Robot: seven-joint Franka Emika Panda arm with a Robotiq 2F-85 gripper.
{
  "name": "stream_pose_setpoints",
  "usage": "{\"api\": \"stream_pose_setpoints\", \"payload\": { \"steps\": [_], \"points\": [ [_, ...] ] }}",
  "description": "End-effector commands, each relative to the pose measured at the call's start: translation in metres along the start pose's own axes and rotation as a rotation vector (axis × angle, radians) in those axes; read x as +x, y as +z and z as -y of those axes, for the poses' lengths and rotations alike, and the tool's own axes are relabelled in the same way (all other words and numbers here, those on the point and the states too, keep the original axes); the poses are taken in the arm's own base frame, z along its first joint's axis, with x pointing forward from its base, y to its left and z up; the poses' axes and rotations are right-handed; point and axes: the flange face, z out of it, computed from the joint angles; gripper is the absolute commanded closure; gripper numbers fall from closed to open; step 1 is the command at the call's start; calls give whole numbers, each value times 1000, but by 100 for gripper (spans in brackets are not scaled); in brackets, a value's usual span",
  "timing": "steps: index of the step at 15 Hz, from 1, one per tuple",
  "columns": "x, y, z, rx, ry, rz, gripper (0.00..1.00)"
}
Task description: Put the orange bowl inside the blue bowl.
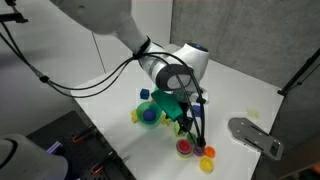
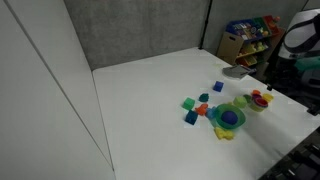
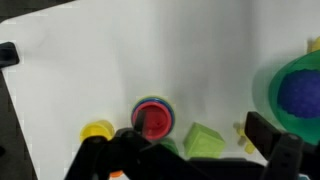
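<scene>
The red-orange bowl [image 3: 152, 117] sits nested in the small blue bowl [image 3: 150, 100], of which only a thin blue rim shows around it. The pair also shows in both exterior views [image 1: 184, 147] [image 2: 261, 98]. My gripper [image 3: 200, 130] is open and empty, hovering well above the table. Its one finger overlaps the red-orange bowl's edge and the other stands near the big green bowl. In an exterior view the gripper [image 1: 197, 128] hangs above and behind the bowls.
A small yellow bowl [image 3: 97, 130] lies beside the nested pair. A green cube [image 3: 205, 140] lies between my fingers. A dark blue ball in a green bowl [image 3: 297, 95] [image 1: 150, 113] is close by. Coloured cubes [image 2: 190, 105] are scattered. A grey flat piece [image 1: 255, 135] lies near the table edge.
</scene>
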Motion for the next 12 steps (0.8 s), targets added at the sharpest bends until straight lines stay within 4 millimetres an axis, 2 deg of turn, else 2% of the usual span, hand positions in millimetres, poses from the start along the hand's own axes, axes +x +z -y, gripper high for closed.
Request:
{"api": "stream_pose_setpoints", "payload": {
  "steps": [1,6,8,12],
  "points": [
    [-38,-41,29,-26,-11,19,0],
    [-79,-107,80,-19,-12,37,0],
    [-102,-142,99,-8,-54,14,0],
    [-147,-204,118,19,-142,-80,0]
  ]
}}
